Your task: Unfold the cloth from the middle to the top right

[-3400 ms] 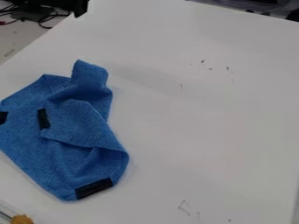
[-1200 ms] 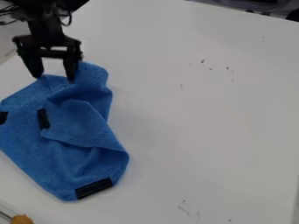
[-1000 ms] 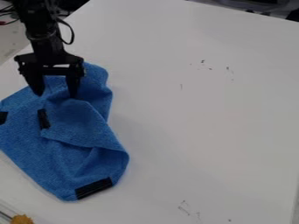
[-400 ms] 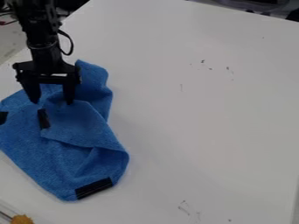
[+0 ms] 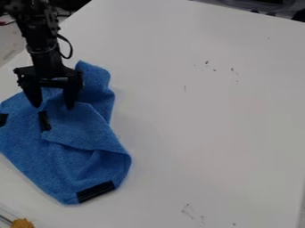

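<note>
The black gripper (image 5: 53,107) hangs over the upper part of the blue cloth, its two fingers open and spread apart. Their tips are just above the black strip near the cloth's middle; whether they touch the fabric I cannot tell. The blue cloth (image 5: 65,153) lies crumpled at the left of the table, with a folded-over flap across its middle and a raised corner at its top. Black strips mark its left edge, its middle and its bottom edge.
The white table (image 5: 208,120) extends to the right of the cloth, with small dark marks on it. An orange-yellow object (image 5: 22,223) sits at the bottom left corner. Cables lie beyond the table at the upper left.
The arm has entered from the upper left, and its open gripper has come down the view over the cloth, moving only slightly of late. The cloth has kept its shape.
</note>
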You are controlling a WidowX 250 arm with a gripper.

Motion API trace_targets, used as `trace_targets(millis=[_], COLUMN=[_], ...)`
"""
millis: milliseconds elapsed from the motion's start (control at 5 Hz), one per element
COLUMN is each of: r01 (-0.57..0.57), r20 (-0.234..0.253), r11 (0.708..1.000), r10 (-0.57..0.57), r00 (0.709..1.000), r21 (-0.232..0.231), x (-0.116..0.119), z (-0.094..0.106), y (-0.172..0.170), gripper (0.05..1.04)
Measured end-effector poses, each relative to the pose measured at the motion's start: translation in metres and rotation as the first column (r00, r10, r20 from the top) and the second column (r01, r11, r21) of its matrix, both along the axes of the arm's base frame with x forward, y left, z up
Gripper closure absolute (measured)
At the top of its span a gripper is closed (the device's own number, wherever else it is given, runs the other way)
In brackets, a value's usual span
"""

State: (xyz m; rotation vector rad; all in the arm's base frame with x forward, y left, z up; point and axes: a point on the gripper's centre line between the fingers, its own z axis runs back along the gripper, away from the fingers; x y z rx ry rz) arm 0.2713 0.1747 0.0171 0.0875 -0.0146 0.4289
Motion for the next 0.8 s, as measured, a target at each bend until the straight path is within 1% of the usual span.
trace_targets(millis=[200,400,600,800], r01=[0.010,0.004,0.009,0.012], r20=[0.000,-0.011,-0.011,-0.002], r11=[1.000,1.000,1.000,1.000], r10=[-0.010,-0.004,-0.009,-0.012], r00=[1.000,1.000,1.000,1.000], r21=[0.002,-0.003,-0.007,-0.008], x=[0.0017,0.0021,0.0023,0.0031], z=[0.0011,-0.0008,-0.0013,-0.0013], y=[0.0013,0.0017,0.0011,0.0019], gripper=[0.405,0.710,0.927,1.023])
